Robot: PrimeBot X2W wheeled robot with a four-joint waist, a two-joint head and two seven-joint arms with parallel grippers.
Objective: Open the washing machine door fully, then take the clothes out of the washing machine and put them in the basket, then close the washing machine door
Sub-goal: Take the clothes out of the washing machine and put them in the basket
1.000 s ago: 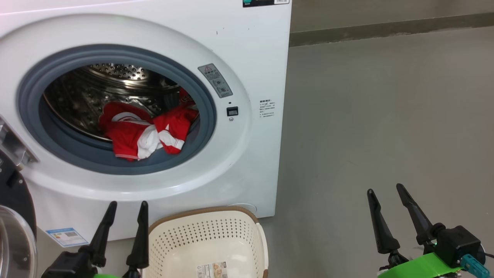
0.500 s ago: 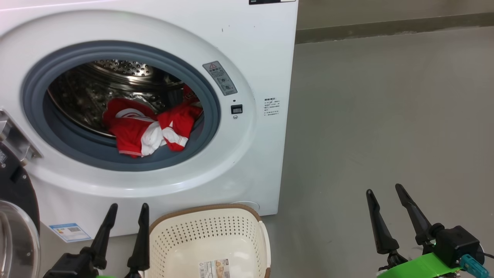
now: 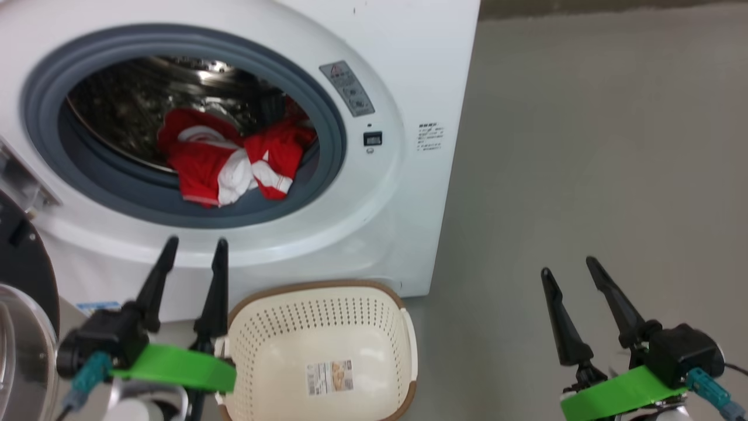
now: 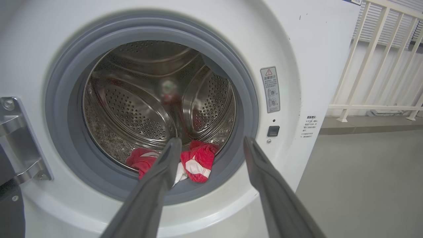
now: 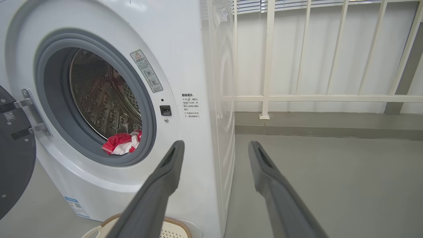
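The white washing machine stands with its round opening uncovered. The washing machine door hangs swung out at the far left, showing its black rim and glass bowl. Red and white clothes lie bunched at the front of the steel drum, partly over the grey gasket. On the floor just before the machine sits the cream basket, with just a sticker on its floor. My left gripper is open in front of the lower door ring, left of the basket, and points at the clothes. My right gripper is open over bare floor to the right.
Grey floor stretches to the right of the machine. A white railing runs along the wall behind it. In the right wrist view the door hangs at the left edge, and the basket peeks in at the bottom.
The head camera has tipped down and drawn closer, so the machine sits higher in the picture. My left gripper has risen forward toward the opening. Both grippers stay open.
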